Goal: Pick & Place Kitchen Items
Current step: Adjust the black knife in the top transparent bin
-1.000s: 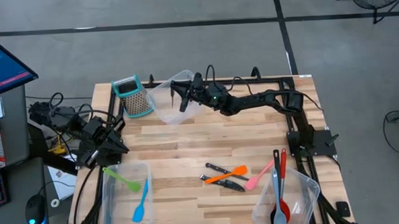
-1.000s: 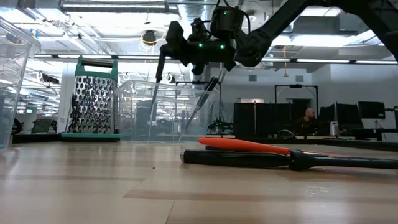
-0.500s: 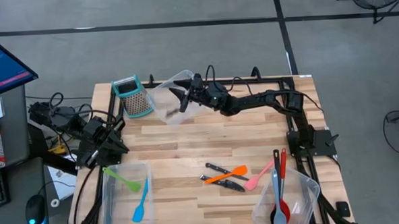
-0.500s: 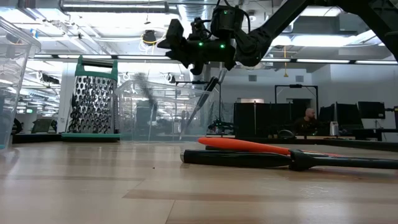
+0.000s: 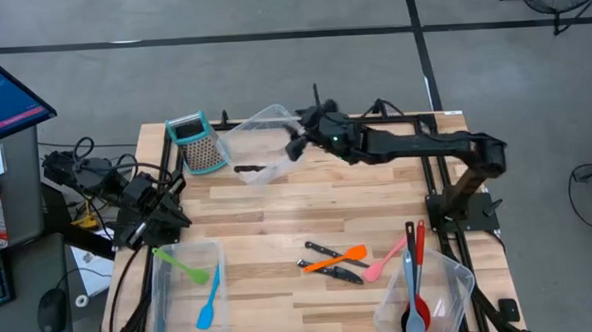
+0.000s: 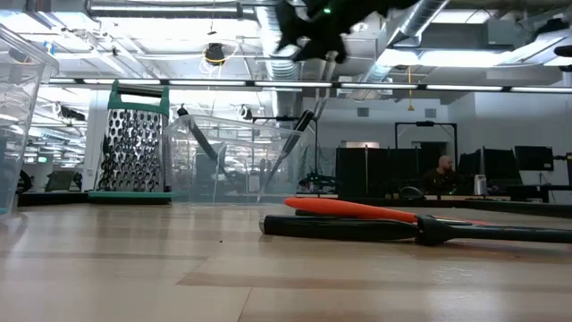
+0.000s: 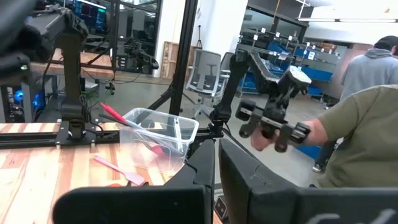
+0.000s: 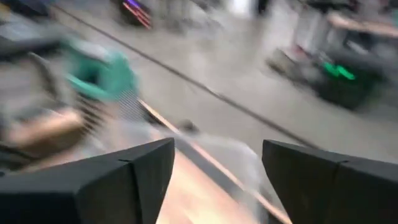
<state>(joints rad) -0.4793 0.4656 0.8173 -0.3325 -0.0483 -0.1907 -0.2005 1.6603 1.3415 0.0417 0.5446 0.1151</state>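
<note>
Right tool (image 5: 297, 146): mine, released, fingers apart in the right wrist view, nothing between them. It hangs above the far part of the table (image 5: 279, 227), just beside the right edge of the far clear tub (image 5: 260, 138).

Left tool (image 5: 173, 213): clenched, empty, parked at the table's left edge.

Black-handled knife (image 5: 248, 169): leans inside the far clear tub, its handle up at the rim, below my right tool and a little to its left in the high view. Apart from the tool.

Remaining kitchen items: orange spatula (image 5: 337, 257), two black knives (image 5: 333, 270) and pink spatula (image 5: 385, 259) lie loose on the near-centre table, well apart from my right tool. Green spatula (image 5: 180, 264) and blue spatula (image 5: 210, 308) sit in the near left tub (image 5: 161, 292).

Risks, as I judge them: my right arm reaches over the far tub, so a low swing could catch its rim and shove or tip it. The loose pieces overlap, so closing on one may drag its neighbour.
</note>
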